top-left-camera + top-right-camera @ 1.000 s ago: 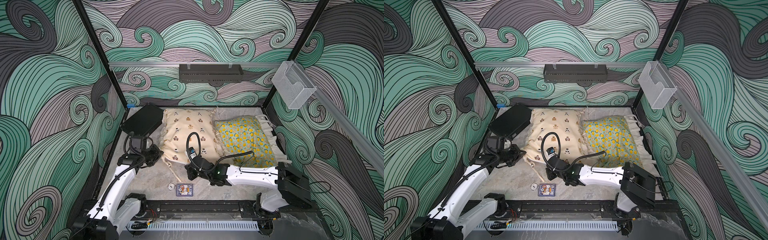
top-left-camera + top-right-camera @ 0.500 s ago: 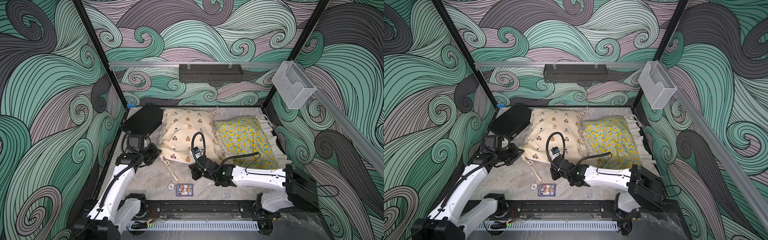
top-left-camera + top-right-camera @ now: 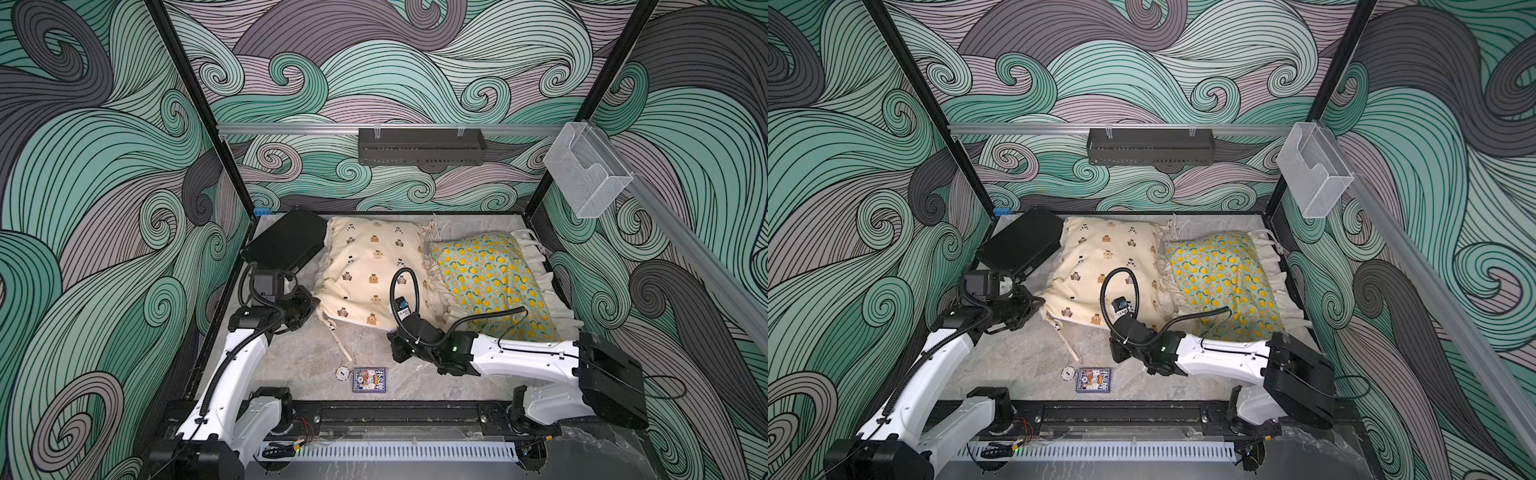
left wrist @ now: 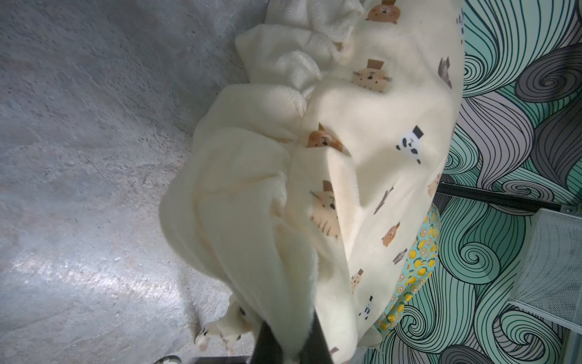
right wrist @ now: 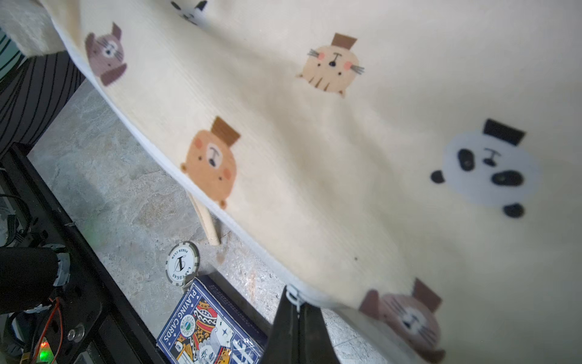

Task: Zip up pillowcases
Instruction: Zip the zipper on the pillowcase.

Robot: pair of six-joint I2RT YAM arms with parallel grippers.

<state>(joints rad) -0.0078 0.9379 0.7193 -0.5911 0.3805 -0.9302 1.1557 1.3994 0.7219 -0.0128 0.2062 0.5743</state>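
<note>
Gripping the cream pillowcase (image 3: pixel 370 266), left fingers (image 4: pixel 266 346) pinch its ruffle (image 4: pixel 252 220), right fingers (image 5: pixel 282 334) clamp the zipper pull (image 5: pixel 294 297).

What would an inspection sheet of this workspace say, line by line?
Surface: grey table, stone look, no spill seen.
Job's things: cream pillowcase and lemon pillowcase side by side at the back, touching.
Clutter: black case beside the cream pillowcase; card box and poker chip at the front.
Grippers: left gripper shut on the cream pillowcase's corner ruffle; right gripper shut on the zipper pull at its edge.
Cables: black hose passes over the lemon pillowcase; no snag seen.
Surroundings: wave-pattern walls; black tray on the back rail; clear holder at the side.
</note>
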